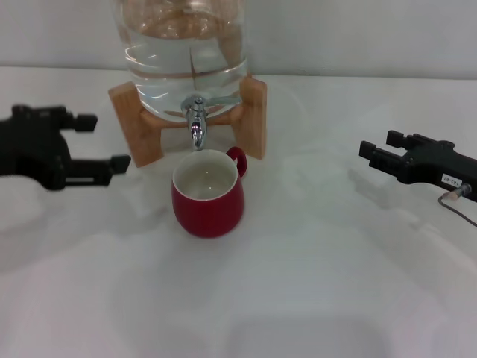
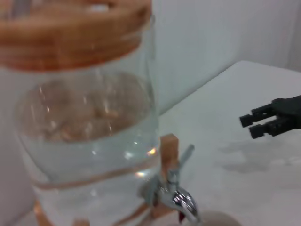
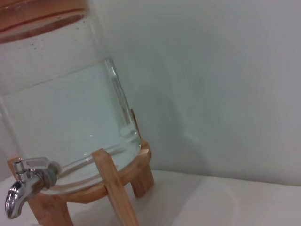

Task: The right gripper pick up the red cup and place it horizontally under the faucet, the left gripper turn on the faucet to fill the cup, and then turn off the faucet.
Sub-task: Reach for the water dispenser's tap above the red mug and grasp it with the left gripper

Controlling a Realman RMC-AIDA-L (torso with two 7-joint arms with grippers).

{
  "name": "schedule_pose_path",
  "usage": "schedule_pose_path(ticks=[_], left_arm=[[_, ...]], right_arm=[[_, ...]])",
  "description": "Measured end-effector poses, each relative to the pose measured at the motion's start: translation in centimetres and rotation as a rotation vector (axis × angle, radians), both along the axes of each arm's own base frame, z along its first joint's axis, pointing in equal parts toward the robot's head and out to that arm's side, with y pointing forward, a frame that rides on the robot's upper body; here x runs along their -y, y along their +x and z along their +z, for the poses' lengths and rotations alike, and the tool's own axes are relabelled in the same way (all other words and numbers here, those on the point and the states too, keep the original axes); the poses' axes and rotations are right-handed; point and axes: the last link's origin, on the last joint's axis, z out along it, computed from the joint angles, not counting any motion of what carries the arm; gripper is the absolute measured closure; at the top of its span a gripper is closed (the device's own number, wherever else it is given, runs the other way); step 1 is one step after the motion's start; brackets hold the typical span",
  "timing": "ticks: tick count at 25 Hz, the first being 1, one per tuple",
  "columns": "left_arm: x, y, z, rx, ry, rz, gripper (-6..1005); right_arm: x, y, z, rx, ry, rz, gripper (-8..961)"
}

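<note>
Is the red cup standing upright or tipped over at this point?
Upright. The red cup stands on its base on the table, mouth facing up right below the faucet, off-white inside showing. Neither the left gripper nor the right gripper touches it.

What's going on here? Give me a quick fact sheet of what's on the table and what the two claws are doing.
cup: red cup upright under the faucet, inside looks empty
faucet: no water visibly running
jar: clear water jar on wooden stand, holding water
left claw: open, off to the left, holding nothing
right claw: off to the right, away from the cup
</note>
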Motion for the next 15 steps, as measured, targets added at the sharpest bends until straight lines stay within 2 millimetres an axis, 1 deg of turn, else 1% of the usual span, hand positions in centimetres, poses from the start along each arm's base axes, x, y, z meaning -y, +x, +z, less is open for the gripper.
schedule_pose_path(ticks=[3, 7, 15], left_arm=[[-0.6, 1.5, 0.6, -0.048, 0.03, -0.053, 174], [-1.1, 3.1, 0.9, -0.082, 0.048, -0.116, 174], [-2.2, 6.1, -0.1, -0.155, 0.01, -0.215, 175]], right_arm=[[0.0, 0.0, -0.1, 0.002, -0.001, 0.001, 314], [0.3, 0.0, -0.8, 0.024, -0.012, 0.018, 314], [0.7, 0.1, -1.2, 0.044, -0.019, 0.027, 314]])
